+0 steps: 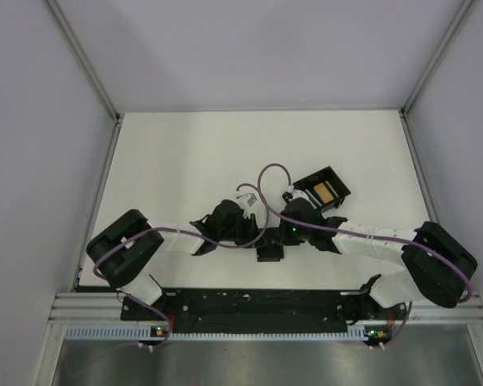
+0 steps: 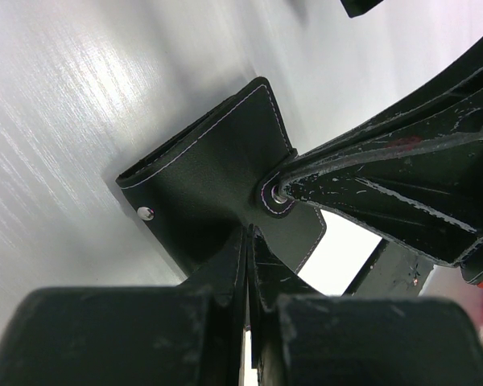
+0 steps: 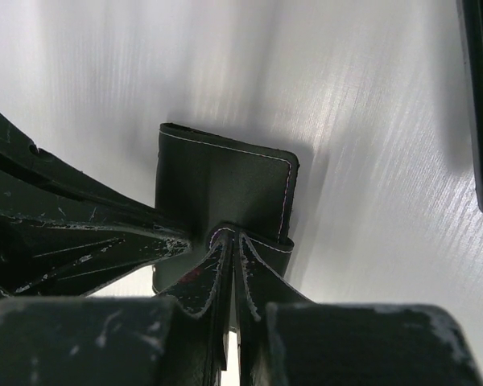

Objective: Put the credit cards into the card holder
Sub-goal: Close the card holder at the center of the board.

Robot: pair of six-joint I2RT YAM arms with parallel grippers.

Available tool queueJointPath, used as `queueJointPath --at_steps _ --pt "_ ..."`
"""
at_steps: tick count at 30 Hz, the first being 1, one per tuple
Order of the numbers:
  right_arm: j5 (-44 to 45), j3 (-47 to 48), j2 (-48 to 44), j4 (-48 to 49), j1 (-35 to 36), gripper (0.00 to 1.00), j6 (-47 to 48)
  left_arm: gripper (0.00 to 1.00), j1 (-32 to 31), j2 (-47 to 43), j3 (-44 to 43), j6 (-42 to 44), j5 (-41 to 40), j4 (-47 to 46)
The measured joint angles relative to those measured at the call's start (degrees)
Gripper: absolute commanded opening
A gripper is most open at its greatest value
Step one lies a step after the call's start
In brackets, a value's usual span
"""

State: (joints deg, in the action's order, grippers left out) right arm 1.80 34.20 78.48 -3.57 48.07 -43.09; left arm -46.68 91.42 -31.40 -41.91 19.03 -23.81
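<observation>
The card holder (image 1: 270, 252), a small black leather case with white stitching, lies on the white table between the two arms. In the left wrist view the card holder (image 2: 209, 165) has a metal snap stud, and my left gripper (image 2: 250, 235) is shut on its near edge. My right gripper (image 1: 280, 239) is shut on the snap flap from the other side, and its fingers (image 2: 386, 181) show in the left wrist view. In the right wrist view my right gripper (image 3: 230, 235) pinches the flap of the card holder (image 3: 221, 181). My left gripper (image 1: 253, 238) comes in from the left. No credit card shows plainly.
A larger open black box (image 1: 323, 191) with a gold patch inside stands just behind and right of the grippers; its edge shows in the right wrist view (image 3: 479, 104). Purple cables loop over both wrists. Grey walls bound the table (image 1: 185, 153) on three sides.
</observation>
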Motion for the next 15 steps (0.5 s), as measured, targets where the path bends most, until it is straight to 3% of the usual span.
queueJointPath --at_steps 15 --pt "4.7 -1.2 -0.5 1.7 2.9 0.0 -1.0 0.0 0.0 0.0 0.0 0.0 0.0 0.0"
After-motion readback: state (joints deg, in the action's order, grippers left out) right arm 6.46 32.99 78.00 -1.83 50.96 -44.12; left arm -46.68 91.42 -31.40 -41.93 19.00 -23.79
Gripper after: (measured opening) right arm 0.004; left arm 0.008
